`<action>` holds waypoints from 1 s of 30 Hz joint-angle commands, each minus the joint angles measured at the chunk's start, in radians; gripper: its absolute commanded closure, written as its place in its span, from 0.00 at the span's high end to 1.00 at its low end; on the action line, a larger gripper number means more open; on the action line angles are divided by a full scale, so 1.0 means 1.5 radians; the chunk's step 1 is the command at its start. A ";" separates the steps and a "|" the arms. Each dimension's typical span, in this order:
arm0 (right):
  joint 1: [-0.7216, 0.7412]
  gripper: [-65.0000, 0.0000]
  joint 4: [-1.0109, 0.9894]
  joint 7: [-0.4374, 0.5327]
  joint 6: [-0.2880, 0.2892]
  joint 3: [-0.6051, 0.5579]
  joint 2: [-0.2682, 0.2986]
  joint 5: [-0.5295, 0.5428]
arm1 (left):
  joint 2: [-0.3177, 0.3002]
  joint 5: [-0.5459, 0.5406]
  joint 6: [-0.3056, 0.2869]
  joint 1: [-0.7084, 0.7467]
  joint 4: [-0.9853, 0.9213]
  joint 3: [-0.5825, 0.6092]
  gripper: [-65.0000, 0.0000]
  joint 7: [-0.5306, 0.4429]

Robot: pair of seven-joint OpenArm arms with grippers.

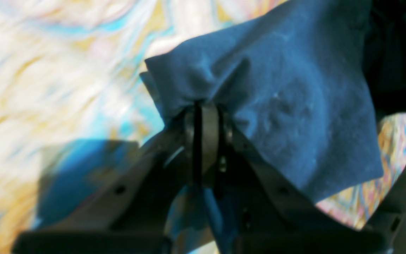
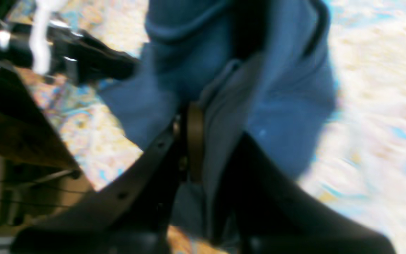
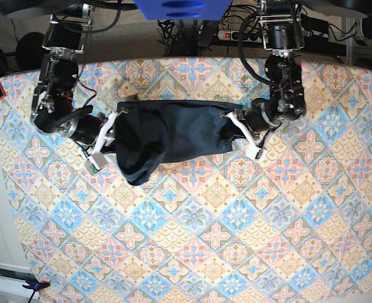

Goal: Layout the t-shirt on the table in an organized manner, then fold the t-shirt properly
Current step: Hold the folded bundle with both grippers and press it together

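Still on layout, not folding yet. My left gripper (image 1: 206, 106) & right gripper (image 2: 192, 116) are each clamped on an end of the dark navy soft cloth t-shirt (image 3: 173, 136), strung between them over the diamond-tiled floral table (image 3: 236, 240). Next, I reckon: pull taut, lower flat; one part sags toward the right-gripper end.

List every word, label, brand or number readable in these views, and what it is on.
None can be read: no print shows on the t-shirt, the table cloth carries only patterns, and both wrist views are too blurred for lettering.
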 commanded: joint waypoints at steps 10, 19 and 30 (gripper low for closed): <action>0.012 0.00 0.012 0.017 0.002 -0.062 -0.046 0.018 | 0.028 0.050 0.004 -0.002 -0.013 0.012 0.01 0.065; 0.065 0.00 0.006 0.050 0.002 -0.145 -0.047 0.016 | 0.028 0.049 0.004 0.003 -0.013 0.012 0.01 0.065; 0.080 0.00 -0.027 0.052 0.002 -0.214 -0.079 -0.078 | 0.030 0.049 0.004 0.004 -0.013 0.012 0.01 0.045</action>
